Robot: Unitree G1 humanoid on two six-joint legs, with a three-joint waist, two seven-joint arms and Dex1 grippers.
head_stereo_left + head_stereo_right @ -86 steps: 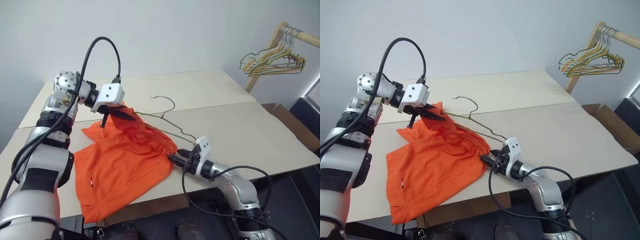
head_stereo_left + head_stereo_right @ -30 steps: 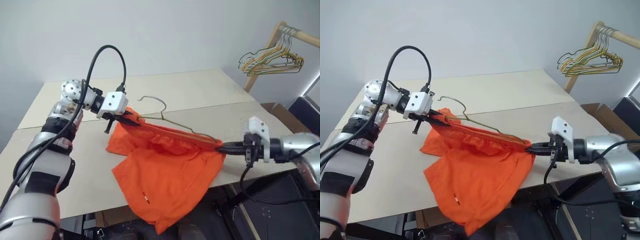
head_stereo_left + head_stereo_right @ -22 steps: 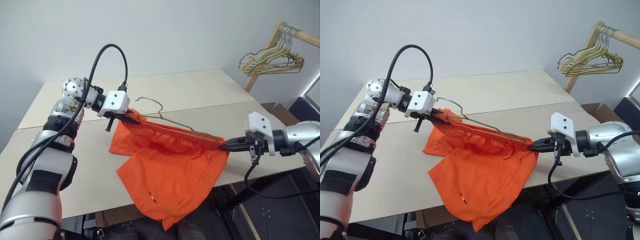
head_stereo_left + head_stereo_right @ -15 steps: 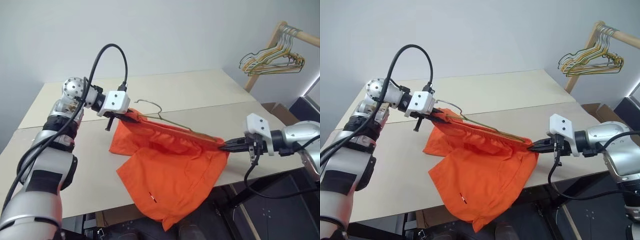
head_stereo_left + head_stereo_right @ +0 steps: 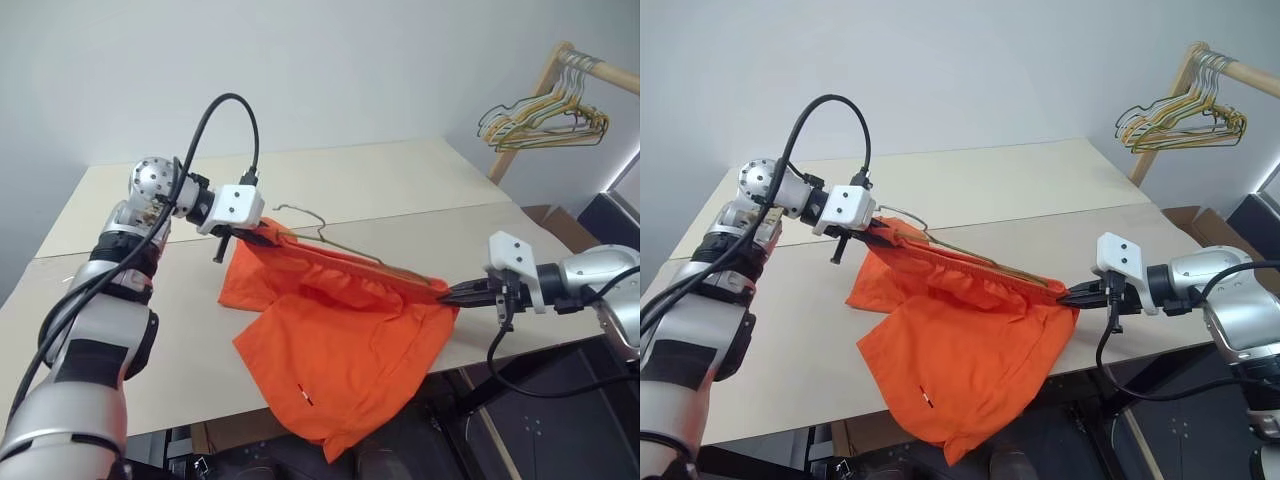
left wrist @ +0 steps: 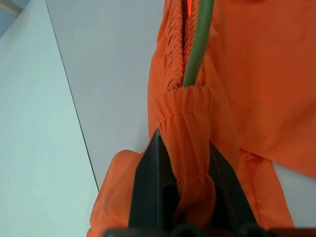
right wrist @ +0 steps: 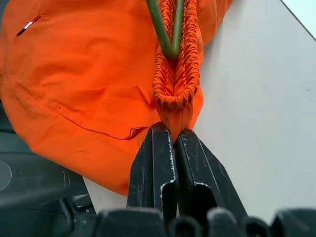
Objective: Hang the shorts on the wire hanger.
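Head stereo (wrist views close-up)

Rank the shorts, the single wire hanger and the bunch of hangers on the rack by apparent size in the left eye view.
1. the shorts
2. the wire hanger, mostly hidden in the waistband
3. the bunch of hangers, farther away, so its rank is unsure

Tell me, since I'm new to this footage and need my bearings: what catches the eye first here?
The bright orange shorts stand out, stretched by the waistband between the left end effector and the right end effector, with the fabric drooping past the table's near edge. The wire hanger runs along inside the waistband, its hook poking out near the left end effector. A bunch of spare hangers hangs on a wooden rail at the far right.
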